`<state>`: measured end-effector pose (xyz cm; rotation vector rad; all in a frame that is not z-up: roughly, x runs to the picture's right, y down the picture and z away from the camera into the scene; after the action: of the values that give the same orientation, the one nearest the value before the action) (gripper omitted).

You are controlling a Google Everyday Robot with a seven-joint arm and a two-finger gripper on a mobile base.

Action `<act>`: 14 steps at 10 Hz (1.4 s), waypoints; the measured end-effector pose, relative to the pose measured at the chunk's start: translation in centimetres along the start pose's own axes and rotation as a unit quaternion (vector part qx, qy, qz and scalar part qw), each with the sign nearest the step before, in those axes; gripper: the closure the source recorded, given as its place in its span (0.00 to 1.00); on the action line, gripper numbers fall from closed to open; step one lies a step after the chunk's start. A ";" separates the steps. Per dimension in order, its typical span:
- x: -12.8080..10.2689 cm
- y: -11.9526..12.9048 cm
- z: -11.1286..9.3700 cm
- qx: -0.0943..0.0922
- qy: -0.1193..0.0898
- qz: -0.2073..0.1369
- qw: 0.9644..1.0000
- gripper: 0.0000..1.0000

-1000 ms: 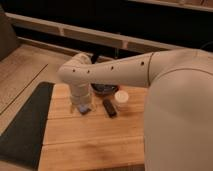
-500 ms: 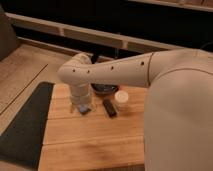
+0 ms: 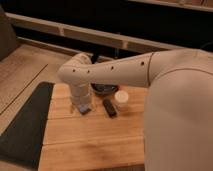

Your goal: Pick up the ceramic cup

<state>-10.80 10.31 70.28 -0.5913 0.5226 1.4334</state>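
The ceramic cup [image 3: 121, 98] is a small white cup with a round rim, standing on the wooden table [image 3: 95, 140] right of centre, just under my white arm. My gripper [image 3: 83, 107] hangs down from the arm's elbow at the table's back left, about a hand's width left of the cup, well above the wood. A dark wide bowl [image 3: 104, 89] sits behind, between gripper and cup, partly hidden by the arm.
A small dark oblong object [image 3: 109, 107] lies on the table between the gripper and the cup. A dark mat [image 3: 25, 130] borders the table's left side. My white arm body [image 3: 180, 110] fills the right. A dark counter runs behind.
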 end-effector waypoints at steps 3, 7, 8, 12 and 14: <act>-0.3 -0.2 -0.3 0.003 -0.009 -0.004 1.000 0.35; -5.7 -5.2 -6.9 -0.013 -0.171 -0.075 0.982 0.35; -6.5 -6.7 -8.9 -0.017 -0.211 -0.091 0.973 0.35; -6.8 -7.3 -9.7 -0.011 -0.229 -0.109 0.967 0.35; -7.2 -11.9 -7.8 0.033 -0.206 -0.088 0.974 0.35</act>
<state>0.72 -0.76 69.85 -0.2655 0.1825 1.3172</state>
